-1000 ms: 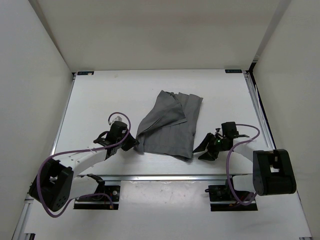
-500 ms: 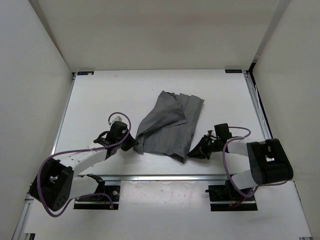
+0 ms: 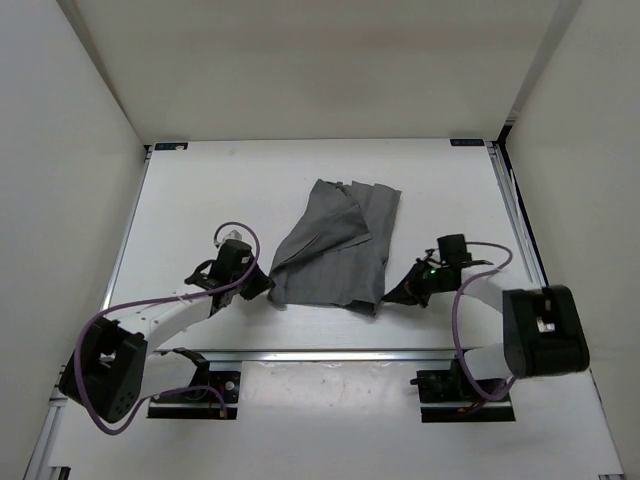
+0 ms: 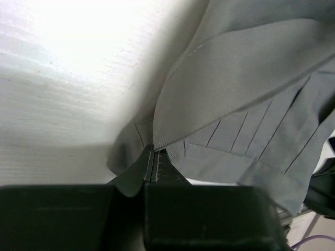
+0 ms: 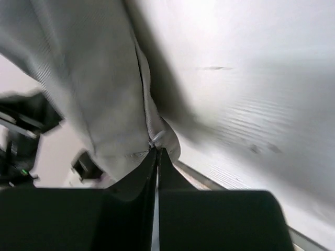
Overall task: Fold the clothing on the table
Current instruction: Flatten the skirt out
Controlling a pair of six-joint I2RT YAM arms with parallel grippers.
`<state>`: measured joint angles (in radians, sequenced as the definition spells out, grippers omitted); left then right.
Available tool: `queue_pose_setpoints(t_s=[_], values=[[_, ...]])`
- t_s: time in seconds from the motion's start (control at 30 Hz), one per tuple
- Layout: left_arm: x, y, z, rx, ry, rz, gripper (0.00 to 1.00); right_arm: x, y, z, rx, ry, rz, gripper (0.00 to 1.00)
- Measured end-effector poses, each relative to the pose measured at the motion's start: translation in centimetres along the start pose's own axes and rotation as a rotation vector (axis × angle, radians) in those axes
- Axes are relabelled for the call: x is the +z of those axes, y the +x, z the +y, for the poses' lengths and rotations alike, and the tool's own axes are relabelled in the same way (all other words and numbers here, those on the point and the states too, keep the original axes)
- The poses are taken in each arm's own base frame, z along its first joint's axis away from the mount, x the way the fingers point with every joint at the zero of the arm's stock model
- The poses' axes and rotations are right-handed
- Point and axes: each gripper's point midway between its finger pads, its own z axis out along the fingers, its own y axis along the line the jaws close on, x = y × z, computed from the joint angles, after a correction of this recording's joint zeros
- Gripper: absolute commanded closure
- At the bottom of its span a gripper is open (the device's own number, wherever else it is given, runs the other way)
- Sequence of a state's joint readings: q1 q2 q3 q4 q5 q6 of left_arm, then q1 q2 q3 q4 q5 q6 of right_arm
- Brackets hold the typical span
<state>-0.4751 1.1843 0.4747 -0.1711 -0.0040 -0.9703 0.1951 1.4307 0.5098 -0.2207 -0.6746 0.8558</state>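
Found the grey pleated garment (image 3: 338, 250) lying wrinkled around the middle of the white tabletop (image 3: 200, 200), with one flap folded over on top. Spotted the left gripper (image 3: 262, 288) pinched tight on its near left corner, cloth squeezed between the closed jaws. Same deal with the right gripper (image 3: 392, 294), clamped on the near right corner, hem bunched at the tips
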Motion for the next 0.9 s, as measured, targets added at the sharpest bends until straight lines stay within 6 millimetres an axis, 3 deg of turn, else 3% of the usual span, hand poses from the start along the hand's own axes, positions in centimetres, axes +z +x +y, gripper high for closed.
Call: queue_pose_setpoints(t_s=[0.1,0.23,0.33,0.43,0.53,0.67,0.73,0.8,0.9], values=[[-0.3,-0.9,-1.1,0.009,0.023,-0.010,1.00,-3.3,-2.9,0.5,0.008,-0.024,-0.152,1.00],[-1.2,-3.2,-4.4,0.032,0.099,-0.052,1.00,-6.8,-5.7,0.4,-0.002,-0.019,-0.303,1.00],[-1.7,-4.2,-6.0,0.041,0.143,-0.070,1.00,-7.5,-6.1,-0.5,0.003,0.014,-0.327,1.00],[-1.7,-4.4,-5.7,0.031,0.141,-0.062,1.00,-7.9,-5.8,-1.3,0.006,0.058,-0.318,1.00],[-1.8,-4.5,-5.7,0.023,0.149,-0.044,1.00,-9.5,-6.7,-0.7,-0.009,0.072,-0.347,1.00],[-2.3,-5.6,-8.0,0.021,0.219,-0.020,1.00,-12.9,-9.7,3.1,-0.112,0.059,-0.432,1.00],[-2.2,-7.0,-9.8,0.032,0.244,-0.004,1.00,-14.5,-11.3,5.5,-0.169,0.052,-0.466,1.00],[-1.5,-9.5,-12.8,0.057,0.281,0.014,1.00,-16.3,-13.7,8.5,-0.239,0.050,-0.510,1.00],[0.1,-15.1,-18.6,0.126,0.346,0.004,1.00,-18.6,-17.3,12.9,-0.343,0.034,-0.585,1.00]])
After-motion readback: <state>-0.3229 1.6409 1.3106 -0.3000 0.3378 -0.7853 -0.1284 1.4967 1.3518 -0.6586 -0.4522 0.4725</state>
